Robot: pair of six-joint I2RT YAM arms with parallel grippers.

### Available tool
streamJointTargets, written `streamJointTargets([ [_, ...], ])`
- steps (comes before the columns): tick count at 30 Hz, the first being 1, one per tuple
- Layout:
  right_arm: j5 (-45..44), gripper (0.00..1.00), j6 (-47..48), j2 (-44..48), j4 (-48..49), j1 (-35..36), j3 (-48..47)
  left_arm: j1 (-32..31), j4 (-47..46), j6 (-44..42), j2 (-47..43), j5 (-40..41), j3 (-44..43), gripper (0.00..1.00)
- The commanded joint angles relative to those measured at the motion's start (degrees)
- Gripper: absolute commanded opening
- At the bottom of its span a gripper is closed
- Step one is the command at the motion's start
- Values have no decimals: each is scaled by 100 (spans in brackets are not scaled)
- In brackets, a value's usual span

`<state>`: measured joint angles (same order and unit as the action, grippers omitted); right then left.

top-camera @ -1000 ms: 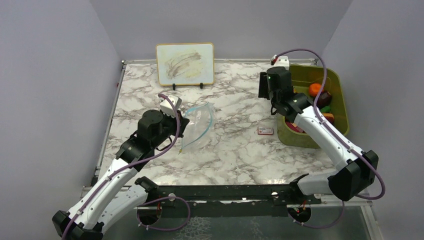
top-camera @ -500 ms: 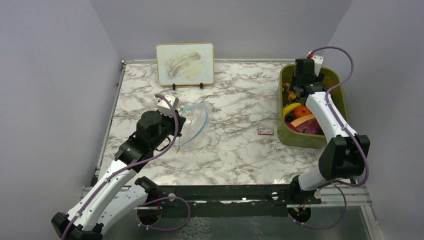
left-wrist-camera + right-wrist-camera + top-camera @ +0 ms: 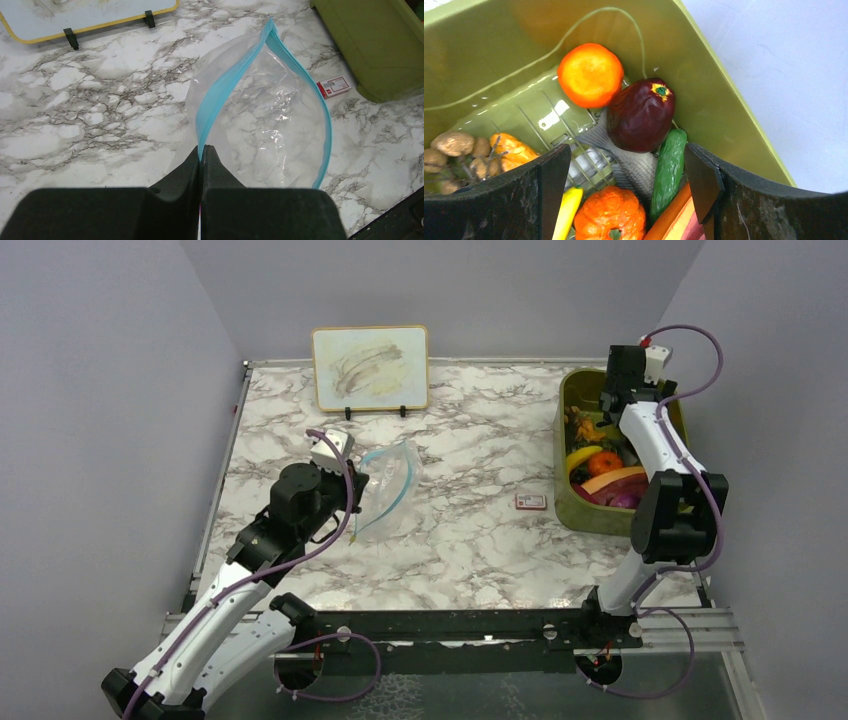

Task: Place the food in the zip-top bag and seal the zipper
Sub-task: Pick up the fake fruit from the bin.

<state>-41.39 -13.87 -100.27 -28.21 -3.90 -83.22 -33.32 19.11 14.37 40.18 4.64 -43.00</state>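
Swung right since a second ago, the right gripper (image 3: 628,175) now hangs, fingers apart, over the food (image 3: 640,114) in the bin (image 3: 499,45) at the far right corner. Left of centre, the left gripper (image 3: 201,152) pinches the zipper (image 3: 215,100), holding the bag (image 3: 270,125) agape. Food looks light, hard and slick, so grip the orange (image 3: 590,75) across its middle.

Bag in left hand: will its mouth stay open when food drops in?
Likely floppy: the zip-top bag is thin crinkled film, pinched at one spot on the zipper by the left hand. Its mouth bows open now but probably sags under added weight. Looks light, so may slide.
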Motion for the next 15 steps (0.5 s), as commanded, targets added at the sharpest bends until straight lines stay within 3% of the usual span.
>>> streamJointTargets([
  [1, -383, 84, -199, -311, 205, -114, -100, -136, 84, -99, 161, 212, -170, 0],
  [7, -382, 84, -370, -860, 222, -144, -179, -157, 20, -117, 357, 205, -132, 0],
  [15, -585, 91, -489, -1287, 508, -228, -51, -135, -56, -189, 204, 785, -15, 0],
])
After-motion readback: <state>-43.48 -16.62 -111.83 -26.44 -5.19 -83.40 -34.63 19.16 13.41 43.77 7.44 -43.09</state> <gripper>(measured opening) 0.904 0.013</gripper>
